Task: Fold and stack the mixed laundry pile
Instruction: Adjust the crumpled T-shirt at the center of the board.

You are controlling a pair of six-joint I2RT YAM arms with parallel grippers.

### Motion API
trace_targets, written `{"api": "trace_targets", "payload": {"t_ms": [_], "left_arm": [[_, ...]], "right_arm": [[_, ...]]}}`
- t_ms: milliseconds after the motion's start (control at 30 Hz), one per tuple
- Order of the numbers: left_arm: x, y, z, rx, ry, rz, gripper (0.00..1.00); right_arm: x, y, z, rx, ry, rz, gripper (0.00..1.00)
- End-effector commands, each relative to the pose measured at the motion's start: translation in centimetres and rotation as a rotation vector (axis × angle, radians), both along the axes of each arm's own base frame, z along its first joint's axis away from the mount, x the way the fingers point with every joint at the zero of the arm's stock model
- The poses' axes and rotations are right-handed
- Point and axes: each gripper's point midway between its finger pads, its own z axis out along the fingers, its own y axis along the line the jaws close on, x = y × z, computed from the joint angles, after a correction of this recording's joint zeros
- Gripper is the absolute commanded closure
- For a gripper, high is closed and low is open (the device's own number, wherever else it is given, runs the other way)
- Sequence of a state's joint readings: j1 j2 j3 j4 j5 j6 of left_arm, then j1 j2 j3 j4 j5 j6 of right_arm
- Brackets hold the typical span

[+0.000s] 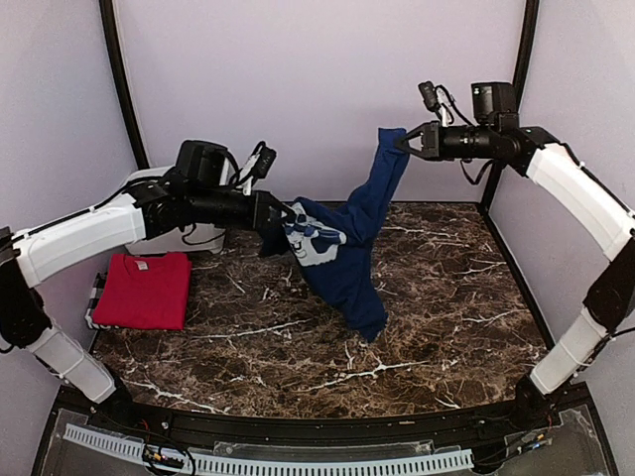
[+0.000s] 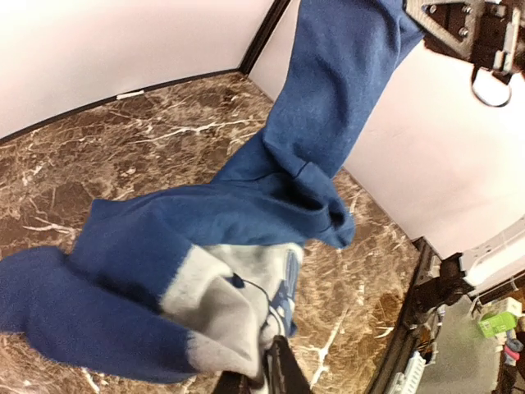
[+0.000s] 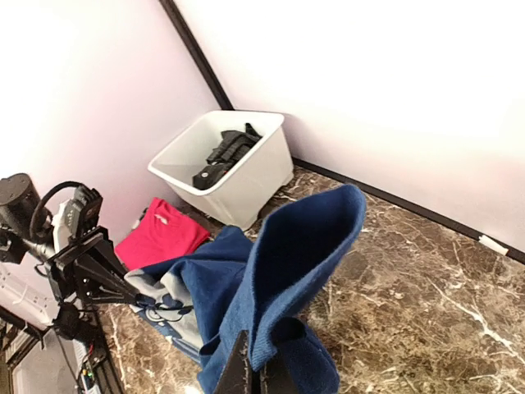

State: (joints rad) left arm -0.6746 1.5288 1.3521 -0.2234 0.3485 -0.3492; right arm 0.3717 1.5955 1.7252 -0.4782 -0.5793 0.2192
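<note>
over marble table (image 1: 446,327), left gripper (image 1: 287,212) and right gripper (image 1: 401,143) clamp navy t-shirt (image 1: 349,268), print (image 1: 316,243) unreadable.

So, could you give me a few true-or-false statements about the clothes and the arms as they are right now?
1. The left claw and right claw both grip the blue shirt. True.
2. The blue shirt lies flat on the table. False: it hangs from the two claws.
3. The red shirt lies folded at the table's left side. True.
4. The white bin is empty. False: dark cloth lies in it.
</note>
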Motion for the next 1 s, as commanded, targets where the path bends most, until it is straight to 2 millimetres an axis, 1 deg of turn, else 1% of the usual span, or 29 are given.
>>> {"api": "trace_targets", "payload": {"t_ms": [0,33,67,100,133,167,200,233,267,300,333,367,400,433,467,500,567,633,733,767,800,867,900,933,967], "left_arm": [[-6.7,0.8,0.3,-0.012,-0.081,-0.168,0.76],[-8.1,1.0,-1.9,0.012,-0.044,-0.193,0.7],[-8.8,1.4,-1.4,-0.014,-0.056,-0.187,0.58],[-9.1,2.2,-3.9,0.012,-0.015,-0.158,0.44],[-9.1,2.7,-3.4,-0.02,-0.021,-0.117,0.39],[-8.7,3.7,-5.3,0.01,0.001,-0.061,0.33],[-8.4,4.1,-6.3,0.02,0.031,-0.026,0.31],[-7.4,4.8,-6.9,0.043,0.047,0.039,0.3],[-6.7,5.2,-8.4,0.094,0.091,0.075,0.3],[-5.6,5.9,-9.3,0.129,0.108,0.139,0.3],[-5.0,6.2,-10.7,0.173,0.146,0.165,0.3],[-4.1,7.0,-11.4,0.197,0.163,0.217,0.3],[-3.8,7.5,-12.7,0.238,0.205,0.243,0.3],[-3.2,8.4,-13.3,0.252,0.231,0.287,0.3],[-3.2,9.1,-14.5,0.285,0.267,0.306,0.3],[-2.9,9.9,-15.0,0.303,0.283,0.342,0.31],[-3.3,11.3,-16.5,0.363,0.322,0.389,0.32],[-4.3,13.3,-18.4,0.449,0.376,0.441,0.33],[-4.7,16.2,-20.6,0.524,0.428,0.532,0.34],[-4.6,16.8,-21.1,0.529,0.445,0.553,0.34],[-4.2,17.8,-21.4,0.528,0.46,0.588,0.35],[-3.1,18.9,-21.7,0.506,0.478,0.631,0.36],[-2.2,19.0,-21.7,0.497,0.476,0.64,0.37],[-1.6,19.6,-21.7,0.497,0.477,0.662,0.38],[-0.8,19.6,-21.9,0.508,0.475,0.666,0.39]], "right_arm": [[-5.8,-1.3,-0.2,0.03,0.01,0.053,1.0],[-6.8,-2.0,-1.4,0.022,0.027,0.037,1.0],[-7.8,-2.5,-3.2,0.012,0.056,0.031,1.0],[-8.9,-3.2,-4.5,0.002,0.074,0.017,1.0],[-9.8,-3.9,-6.3,-0.009,0.102,-0.004,1.0],[-10.5,-4.5,-7.8,-0.017,0.129,-0.028,1.0],[-11.1,-5.0,-9.1,-0.02,0.152,-0.047,1.0],[-11.7,-5.3,-10.2,-0.02,0.176,-0.052,1.0],[-12.3,-5.5,-11.5,-0.025,0.204,-0.057,1.0],[-12.6,-5.8,-12.1,-0.029,0.218,-0.066,1.0],[-12.7,-6.0,-12.7,-0.033,0.229,-0.074,1.0],[-12.9,-6.2,-13.0,-0.044,0.232,-0.085,1.0],[-12.9,-6.6,-13.4,-0.059,0.234,-0.104,1.0],[-12.8,-6.9,-13.6,-0.069,0.232,-0.124,1.0],[-12.7,-7.2,-13.6,-0.072,0.227,-0.139,1.0],[-12.7,-7.5,-13.5,-0.075,0.224,-0.15,1.0],[-12.4,-8.1,-13.7,-0.089,0.22,-0.182,1.0],[-12.1,-8.5,-14.0,-0.1,0.22,-0.205,1.0],[-11.9,-8.5,-14.7,-0.099,0.234,-0.209,1.0],[-11.8,-8.6,-14.9,-0.098,0.237,-0.21,1.0],[-11.8,-8.6,-15.0,-0.099,0.24,-0.213,1.0],[-11.7,-8.7,-15.0,-0.099,0.239,-0.219,1.0],[-11.6,-8.8,-14.8,-0.098,0.237,-0.223,1.0],[-11.6,-8.9,-14.7,-0.098,0.234,-0.228,1.0],[-11.6,-9.0,-14.6,-0.097,0.232,-0.23,1.0]]}}
